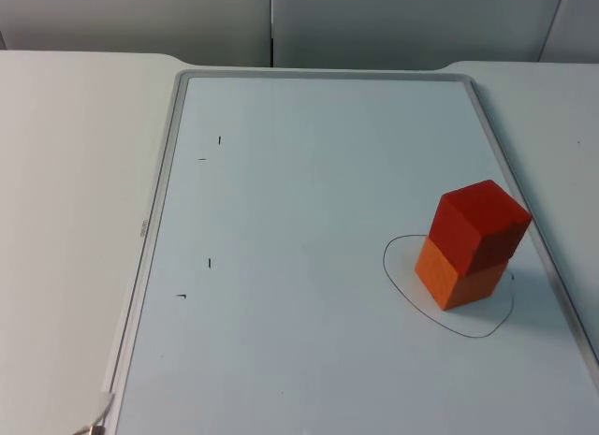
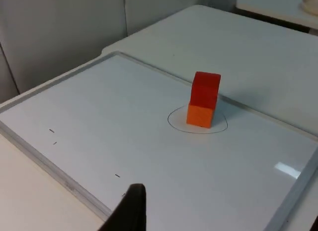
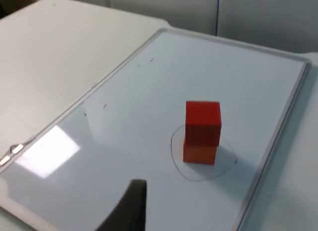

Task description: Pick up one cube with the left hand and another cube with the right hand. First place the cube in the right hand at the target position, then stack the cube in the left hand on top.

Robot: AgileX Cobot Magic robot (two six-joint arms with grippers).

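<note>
Nearest to each wrist camera stands a single black fingertip — the left gripper's fingertip (image 2: 130, 208) and the right gripper's fingertip (image 3: 130, 206) — both raised above the near side of the whiteboard (image 1: 309, 173), well apart from the cubes. Both grippers are open; nothing is seen held between them.

Further out on the board sits the stack: the orange cube (image 1: 460, 275) rests inside the hand-drawn outline (image 1: 402, 290), and the red cube (image 1: 480, 225) sits on top of it, touching, turned a little so its corners overhang slightly. It stands upright near the board's right edge, with small pen ticks (image 1: 208, 263) well off on the board's left half.

By my reading the stacking looks done, and the step in hand is clearing away. To do that well, both arms should hang back high and wide, no sweep across the stack, since the twisted red cube has less footing than a squared one — a brush could tip it.

Beyond the board lie the white table (image 1: 75, 173) and, at the far end, the grey wall (image 1: 374, 23).
</note>
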